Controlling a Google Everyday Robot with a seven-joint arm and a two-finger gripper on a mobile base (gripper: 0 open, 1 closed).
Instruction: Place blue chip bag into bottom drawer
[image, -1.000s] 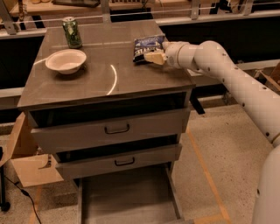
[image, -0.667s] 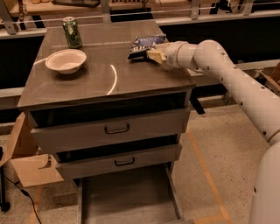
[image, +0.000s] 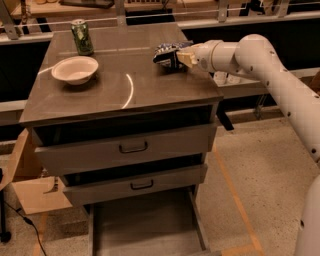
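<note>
The blue chip bag (image: 167, 52) is at the back right of the cabinet top (image: 125, 90), dark and crinkly with pale patches. My gripper (image: 181, 56) reaches in from the right and is shut on the bag's right edge. It holds the bag just above the top. The bottom drawer (image: 145, 222) is pulled out at floor level below the cabinet front. It is a wide grey tray with low side rails, and nothing shows inside it.
A green can (image: 81, 36) stands at the back left and a white bowl (image: 75, 69) sits in front of it. Two upper drawers with black handles (image: 133, 148) (image: 141, 185) are slightly ajar. A cardboard box (image: 30, 192) stands left of the cabinet.
The gripper has closed on the bag's right side and raised it slightly off the cabinet top. The bag has tilted.
</note>
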